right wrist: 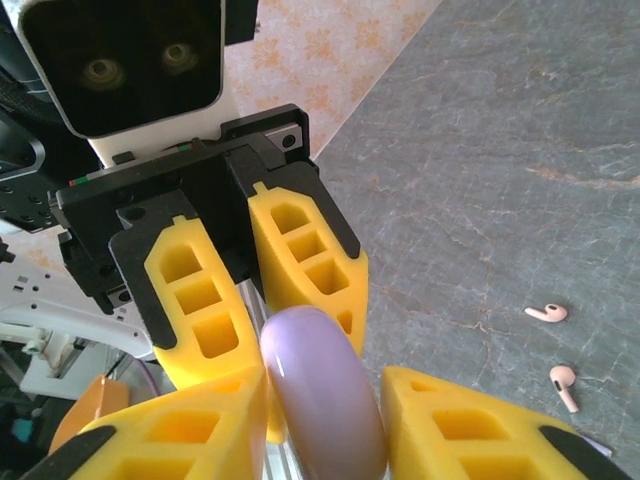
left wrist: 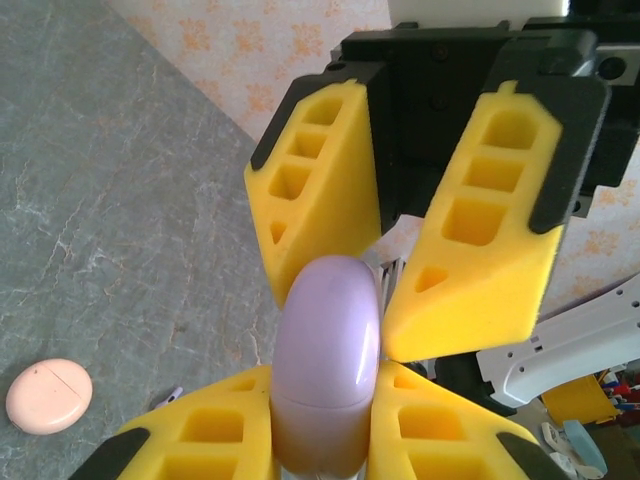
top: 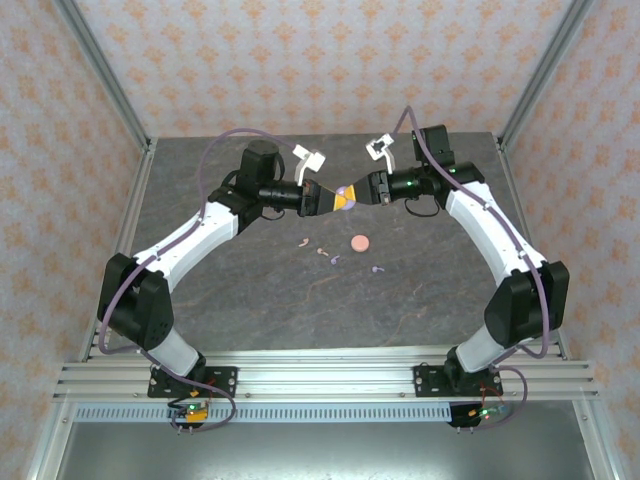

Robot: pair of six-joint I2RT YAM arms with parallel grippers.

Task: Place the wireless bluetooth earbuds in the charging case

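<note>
While the lilac rounded plastic charging case (left wrist: 330, 320) is held in mid-air between the two arms, above the grey marbled bench (top: 250, 300), no earbud is in it.

Left jaws: clamped shut on one end of the case.

Right jaws: set either side of the other end, close against the shell. Whether they press on it cannot be told.

Case lid: closed. A seam crosses the shell near the left jaws.

Two pale pink stemmed plastic earbuds (right wrist: 547, 313) and two lilac stemmed earbuds (top: 377, 270) lie loose on the bench, well apart from the lilac case and near a round pale pink case (left wrist: 48, 396).

Assessment: the step in hand appears to be opening the lid.

Recommendation: the left jaws hold the base firm and level. The right jaws take only the part beyond the seam and swing it about the hinge without twisting. The smooth rounded shell is likely to slip out if squeezed off-centre.
</note>
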